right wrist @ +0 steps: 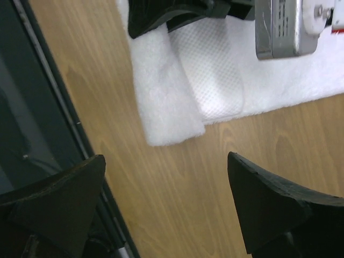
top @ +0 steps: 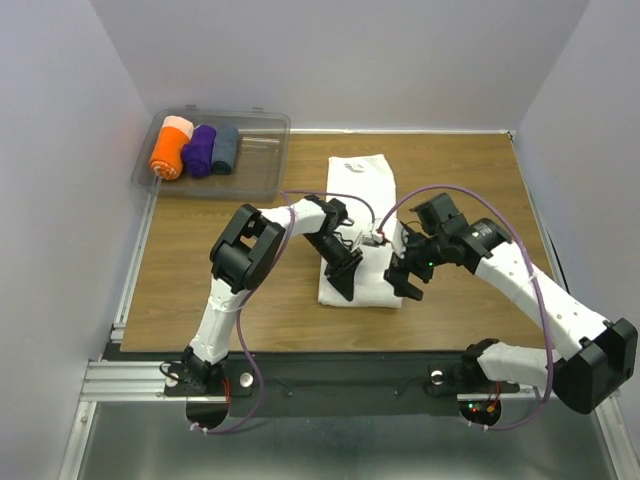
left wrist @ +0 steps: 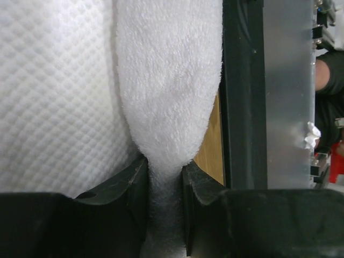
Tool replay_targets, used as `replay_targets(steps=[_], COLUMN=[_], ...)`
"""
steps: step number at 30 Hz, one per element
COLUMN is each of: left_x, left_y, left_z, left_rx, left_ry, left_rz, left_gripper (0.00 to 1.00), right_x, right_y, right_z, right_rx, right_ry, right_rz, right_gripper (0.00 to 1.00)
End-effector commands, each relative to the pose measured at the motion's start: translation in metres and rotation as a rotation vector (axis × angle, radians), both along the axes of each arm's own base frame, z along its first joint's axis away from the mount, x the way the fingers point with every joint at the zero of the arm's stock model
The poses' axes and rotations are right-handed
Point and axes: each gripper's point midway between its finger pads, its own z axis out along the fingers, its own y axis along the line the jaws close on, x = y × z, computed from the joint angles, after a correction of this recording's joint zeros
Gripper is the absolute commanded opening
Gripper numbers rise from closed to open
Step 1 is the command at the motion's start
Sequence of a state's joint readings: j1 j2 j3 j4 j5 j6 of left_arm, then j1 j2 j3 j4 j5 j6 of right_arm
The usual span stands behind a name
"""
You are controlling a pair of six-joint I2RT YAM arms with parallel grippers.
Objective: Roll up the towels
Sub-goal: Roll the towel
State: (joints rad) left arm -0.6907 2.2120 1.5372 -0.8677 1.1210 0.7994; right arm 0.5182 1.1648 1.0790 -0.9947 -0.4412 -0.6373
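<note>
On the wooden table (top: 200, 260), mid-frame, the left gripper (left wrist: 164, 167) pinches a white terry-cloth towel (left wrist: 166, 80); the right gripper (right wrist: 166, 161) gapes wide, empty.

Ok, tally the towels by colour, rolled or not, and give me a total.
white towel: 1
orange towel roll: 1
purple towel roll: 1
grey-blue towel roll: 1
Total: 4
</note>
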Motion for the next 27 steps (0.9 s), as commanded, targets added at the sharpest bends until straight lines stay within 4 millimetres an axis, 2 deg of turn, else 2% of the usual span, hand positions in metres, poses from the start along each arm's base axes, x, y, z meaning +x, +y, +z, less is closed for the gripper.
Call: replay_targets(steps=[1, 4, 7, 11, 13, 14, 15, 16, 18, 20, 23, 24, 27], left_x=[-0.003, 0.003, 0.007, 0.011, 0.014, 0.016, 0.017, 0.020, 0.022, 0.028, 0.031, 0.034, 0.044], left_y=[0.026, 0.029, 0.032, 0.031, 0.029, 0.028, 0.027, 0.027, 0.027, 0.029, 0.032, 0.035, 0.041], left_z=[-0.035, -0.041, -0.042, -0.042, -0.040, -0.040, -0.039, -0.036, -0.031, -0.021, -0.005, 0.007, 0.036], left_rx=[0.165, 0.176, 0.183, 0.187, 0.182, 0.180, 0.176, 0.166, 0.153, 0.128, 0.093, 0.066, 0.009], left_ry=[0.043, 0.062, 0.086, 0.098, 0.096, 0.094, 0.094, 0.095, 0.105, 0.099, 0.101, 0.082, 0.035], left_rz=[-0.017, -0.003, 0.013, 0.009, 0.011, 0.014, 0.016, 0.023, 0.038, 0.055, 0.075, 0.086, 0.125], left_gripper=[0.36, 0.37, 0.37, 0.38, 0.38, 0.38, 0.39, 0.39, 0.41, 0.45, 0.50, 0.52, 0.55], right_x=[0.031, 0.033, 0.023, 0.031, 0.033, 0.032, 0.030, 0.030, 0.023, 0.015, 0.000, -0.006, -0.025], right_y=[0.026, 0.033, 0.053, 0.063, 0.065, 0.067, 0.067, 0.068, 0.063, 0.061, 0.061, 0.065, 0.064], right_z=[-0.007, -0.029, -0.047, -0.073, -0.085, -0.088, -0.091, -0.094, -0.108, -0.113, -0.116, -0.114, -0.116], right_rx=[-0.009, -0.047, -0.046, -0.077, -0.087, -0.083, -0.081, -0.079, -0.099, -0.096, -0.069, -0.042, -0.030], right_ry=[-0.169, -0.200, -0.220, -0.227, -0.216, -0.209, -0.203, -0.201, -0.165, -0.141, -0.089, -0.057, 0.067], right_rz=[0.011, 0.030, 0.079, 0.084, 0.096, 0.105, 0.111, 0.116, 0.126, 0.143, 0.170, 0.192, 0.221], right_gripper=[0.98, 0.97, 0.97, 0.93, 0.89, 0.85, 0.71, 0.64, 0.54, 0.48, 0.35, 0.28, 0.26])
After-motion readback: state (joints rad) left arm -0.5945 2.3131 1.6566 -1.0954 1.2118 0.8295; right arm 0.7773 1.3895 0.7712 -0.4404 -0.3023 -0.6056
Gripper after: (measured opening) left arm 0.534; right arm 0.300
